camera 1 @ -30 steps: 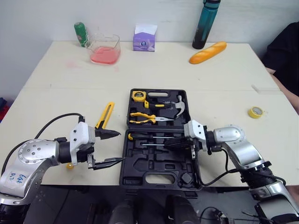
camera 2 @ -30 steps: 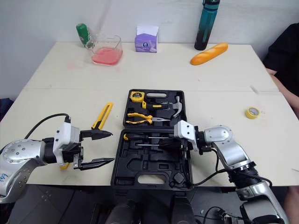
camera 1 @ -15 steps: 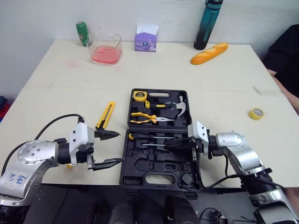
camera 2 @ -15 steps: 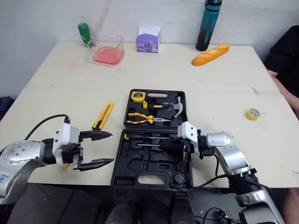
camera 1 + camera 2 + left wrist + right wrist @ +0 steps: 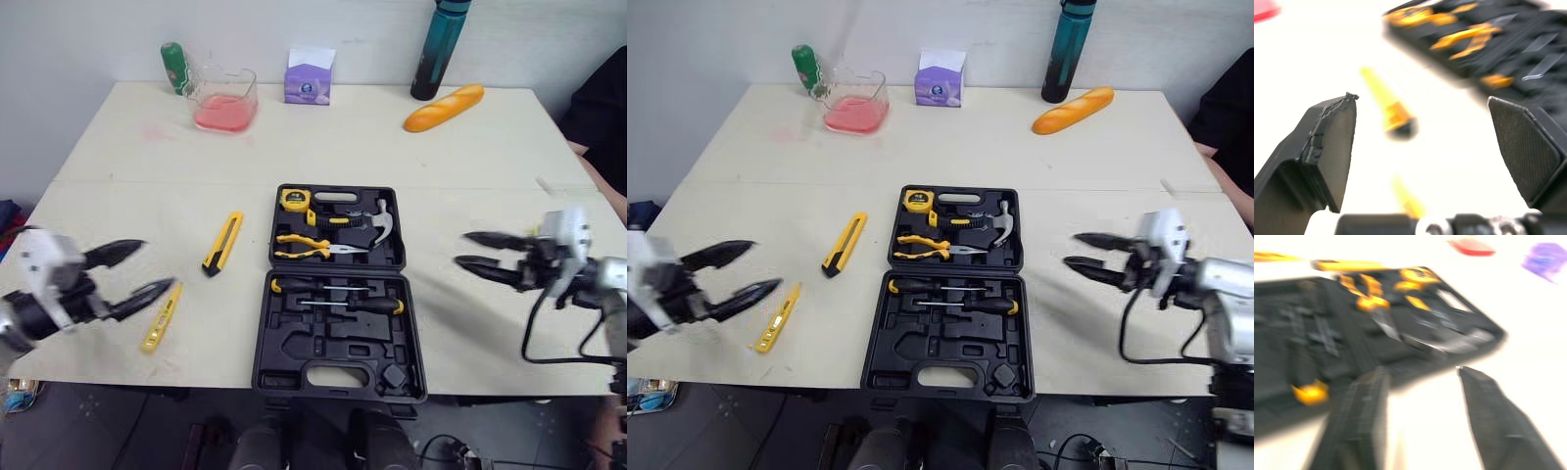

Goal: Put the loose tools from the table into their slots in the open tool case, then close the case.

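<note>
Two loose tools lie on the table (image 5: 470, 166), left of the open tool case (image 5: 333, 351): a yellow utility knife (image 5: 221, 243) near the case's far half, and a slim yellow tool (image 5: 161, 317) nearer the front edge. Both lie apart from the case. Its far half holds a tape measure (image 5: 294, 201), a hammer (image 5: 368, 223) and pliers (image 5: 309, 245); its near half holds two screwdrivers (image 5: 343, 305).

The left end effector (image 5: 157, 264) hovers wide open and empty, just beside the slim yellow tool. The right end effector (image 5: 461, 248) is also spread open and empty, off the case's right side, fingers pointing toward it.

A bread roll (image 5: 443, 108), a bottle (image 5: 441, 49) and a tissue box (image 5: 308, 83) stand along the far edge.
</note>
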Robot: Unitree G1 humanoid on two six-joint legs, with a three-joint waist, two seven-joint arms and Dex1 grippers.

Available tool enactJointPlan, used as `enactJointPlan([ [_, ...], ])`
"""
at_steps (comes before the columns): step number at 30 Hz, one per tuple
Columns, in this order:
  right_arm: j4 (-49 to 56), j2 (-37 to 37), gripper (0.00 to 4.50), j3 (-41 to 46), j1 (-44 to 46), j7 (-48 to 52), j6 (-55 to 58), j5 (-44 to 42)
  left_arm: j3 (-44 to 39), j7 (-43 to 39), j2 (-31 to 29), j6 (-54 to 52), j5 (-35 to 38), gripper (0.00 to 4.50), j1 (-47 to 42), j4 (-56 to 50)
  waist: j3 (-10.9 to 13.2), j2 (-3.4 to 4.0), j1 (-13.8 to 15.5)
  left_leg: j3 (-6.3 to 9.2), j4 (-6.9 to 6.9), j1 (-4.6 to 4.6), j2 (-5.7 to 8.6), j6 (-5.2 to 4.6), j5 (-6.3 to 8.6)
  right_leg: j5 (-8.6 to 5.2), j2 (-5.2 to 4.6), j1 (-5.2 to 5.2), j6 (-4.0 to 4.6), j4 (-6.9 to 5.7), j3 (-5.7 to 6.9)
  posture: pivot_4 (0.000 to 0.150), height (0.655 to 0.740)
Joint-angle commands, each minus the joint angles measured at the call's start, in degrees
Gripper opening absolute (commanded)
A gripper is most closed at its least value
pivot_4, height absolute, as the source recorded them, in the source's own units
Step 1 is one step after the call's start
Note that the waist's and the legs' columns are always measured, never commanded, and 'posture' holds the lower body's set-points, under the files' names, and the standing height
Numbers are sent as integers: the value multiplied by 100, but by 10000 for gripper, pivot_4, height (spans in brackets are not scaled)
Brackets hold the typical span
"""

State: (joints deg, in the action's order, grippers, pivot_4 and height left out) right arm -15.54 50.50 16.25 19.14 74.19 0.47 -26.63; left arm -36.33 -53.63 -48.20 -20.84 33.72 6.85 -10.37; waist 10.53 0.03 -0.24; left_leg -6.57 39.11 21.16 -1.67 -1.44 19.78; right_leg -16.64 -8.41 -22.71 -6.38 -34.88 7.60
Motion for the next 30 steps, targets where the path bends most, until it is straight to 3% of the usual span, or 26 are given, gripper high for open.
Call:
enactJointPlan([
  [1, -1433, 711, 44759, 535, 94, -33, -754, 387, -817, 16, -148, 352, -248, 45000, 298, 496, 4, 1, -13, -6, 0, 1, 2, -2, 1, 1, -2, -1, -3, 0, -3, 1500, 7400],
  [12, -4581, 1645, 44759, 792, 721, -1048, -1863, 1024, -1816, 619, -461, 1401, -1061, 45000, 641, 2925, 17, 21, -175, -32, -14, 1, -8, 11, 18, -3, -25, -40, 6, 6, -27, 1500, 7400],
  [22, -4838, 1606, 44759, 561, 934, -1253, -2021, 1384, -1771, 557, -415, 1586, -1026, 45000, 720, 2952, 19, 22, -298, -70, -17, 4, -19, 20, 18, -5, -21, -75, 8, -19, -58, 1500, 7400],
  [30, -3945, 1069, 44759, 570, 1180, -534, -1576, 878, -1655, 347, -360, 1651, -932, 45000, 719, 2760, 19, 22, -310, -88, -17, -4, -23, 19, 20, -4, -18, -82, 7, -24, -81, 1500, 7400],
])
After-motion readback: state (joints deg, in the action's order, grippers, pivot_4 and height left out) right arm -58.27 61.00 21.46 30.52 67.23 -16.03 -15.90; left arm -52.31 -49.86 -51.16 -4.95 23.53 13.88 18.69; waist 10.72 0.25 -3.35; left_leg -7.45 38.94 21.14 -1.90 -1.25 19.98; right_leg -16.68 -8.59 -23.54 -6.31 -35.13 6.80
